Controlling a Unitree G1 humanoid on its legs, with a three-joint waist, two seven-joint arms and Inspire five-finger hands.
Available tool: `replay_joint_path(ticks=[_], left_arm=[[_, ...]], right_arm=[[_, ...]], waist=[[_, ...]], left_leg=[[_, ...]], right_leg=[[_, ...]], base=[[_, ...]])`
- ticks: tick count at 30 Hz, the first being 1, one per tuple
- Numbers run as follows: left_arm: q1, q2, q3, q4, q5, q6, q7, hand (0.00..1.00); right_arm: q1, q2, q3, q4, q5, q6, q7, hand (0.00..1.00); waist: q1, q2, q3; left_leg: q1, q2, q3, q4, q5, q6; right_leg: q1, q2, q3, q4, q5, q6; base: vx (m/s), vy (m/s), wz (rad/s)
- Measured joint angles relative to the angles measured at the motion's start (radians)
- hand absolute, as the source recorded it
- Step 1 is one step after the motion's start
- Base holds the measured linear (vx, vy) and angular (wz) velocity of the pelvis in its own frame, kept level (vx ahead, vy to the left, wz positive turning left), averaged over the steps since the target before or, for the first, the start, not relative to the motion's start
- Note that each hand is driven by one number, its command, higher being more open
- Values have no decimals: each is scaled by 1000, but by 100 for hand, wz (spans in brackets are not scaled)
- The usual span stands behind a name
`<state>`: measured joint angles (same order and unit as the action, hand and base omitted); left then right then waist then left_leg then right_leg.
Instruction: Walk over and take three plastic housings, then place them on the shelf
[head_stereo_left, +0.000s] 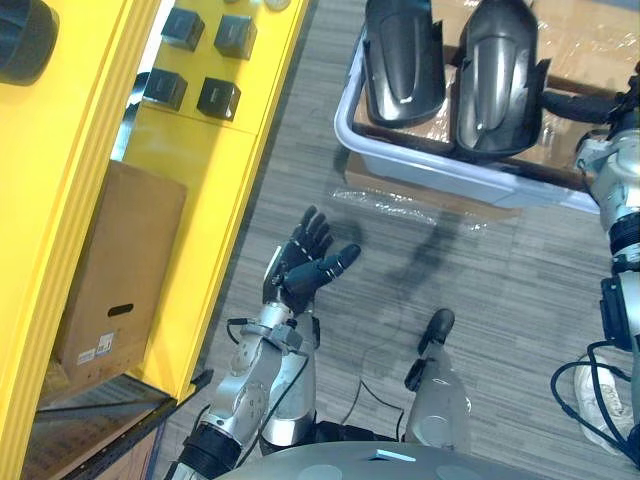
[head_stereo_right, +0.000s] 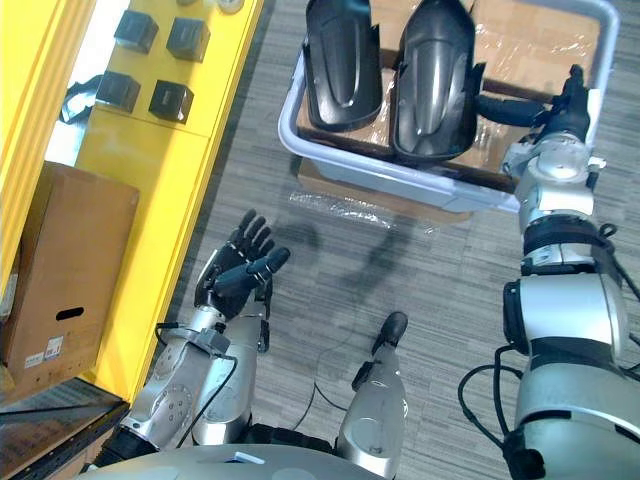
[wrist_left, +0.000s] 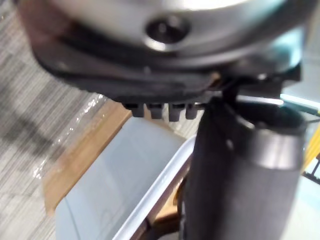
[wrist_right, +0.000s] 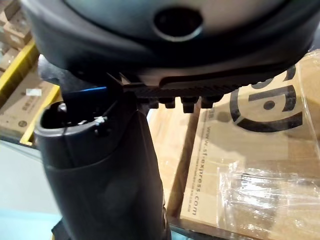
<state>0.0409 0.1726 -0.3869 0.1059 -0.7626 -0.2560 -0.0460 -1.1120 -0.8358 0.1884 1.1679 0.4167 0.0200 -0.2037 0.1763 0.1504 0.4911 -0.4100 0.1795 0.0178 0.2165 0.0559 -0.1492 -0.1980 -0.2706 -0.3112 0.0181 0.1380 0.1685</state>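
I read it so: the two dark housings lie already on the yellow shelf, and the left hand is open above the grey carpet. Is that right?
Not quite. The two dark housings lie side by side in the pale bin, not on the yellow shelf, as the left eye view shows. The left hand is indeed open above the grey carpet.

Reads as a warehouse or factory stockroom. Yellow steel shelving rack (head_stereo_left: 210, 180) loaded with small black cube-shaped parts (head_stereo_left: 219, 98), with a brown cardboard carton (head_stereo_left: 120, 270) stowed under its lower shelf. Grey carpet-tile floor (head_stereo_left: 400, 270) alongside the rack. Right of the rack, across that floor, a pale plastic tote (head_stereo_right: 380, 178) of dark moulded plastic housings (head_stereo_right: 343, 60), sitting on film-wrapped shipping cartons (wrist_right: 250, 150).
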Motion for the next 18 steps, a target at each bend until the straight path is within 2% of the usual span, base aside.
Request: replay_joint_path(ticks=[3, 4, 9, 13, 18], left_arm=[[1, -1, -2, 14, -21, -6, 7, 100], [1, -8, -5, 13, -21, -7, 7, 100], [2, -15, -10, 12, -21, -24, 6, 100], [10, -16, -10, 13, -21, -25, 6, 100], [35, -16, -8, -4, -21, -29, -3, 100]], right_arm=[[-8, -9, 21, 24, -58, 53, -5, 100], [-15, -28, 21, 25, -58, 72, -4, 0], [-37, -76, 56, 39, -242, 143, 15, 0], [-42, -127, 78, 46, -271, 164, 78, 0], [-41, -108, 110, 77, -293, 231, 135, 0]], waist=[[15, 5, 2], [17, 15, 6], [28, 25, 8], [26, 29, 9], [23, 29, 9]], left_leg=[[-6, -3, -7, 0, 3, 2], [-9, -7, -17, 0, 6, 2], [-20, -17, -36, -22, 30, 3], [0, -18, -49, -69, 60, 0], [52, -17, -49, -128, 86, -3]], right_leg=[[-6, -3, -7, 10, -1, 0], [-6, -6, -16, 22, -3, -1], [-15, -13, -41, 34, -15, -2], [-15, -15, -54, 58, -34, -1], [-9, -23, -56, 104, -68, -1]], base=[[-32, -18, 9], [-34, 0, 22], [-34, -15, 14], [-16, -32, 11], [0, -42, 4]])
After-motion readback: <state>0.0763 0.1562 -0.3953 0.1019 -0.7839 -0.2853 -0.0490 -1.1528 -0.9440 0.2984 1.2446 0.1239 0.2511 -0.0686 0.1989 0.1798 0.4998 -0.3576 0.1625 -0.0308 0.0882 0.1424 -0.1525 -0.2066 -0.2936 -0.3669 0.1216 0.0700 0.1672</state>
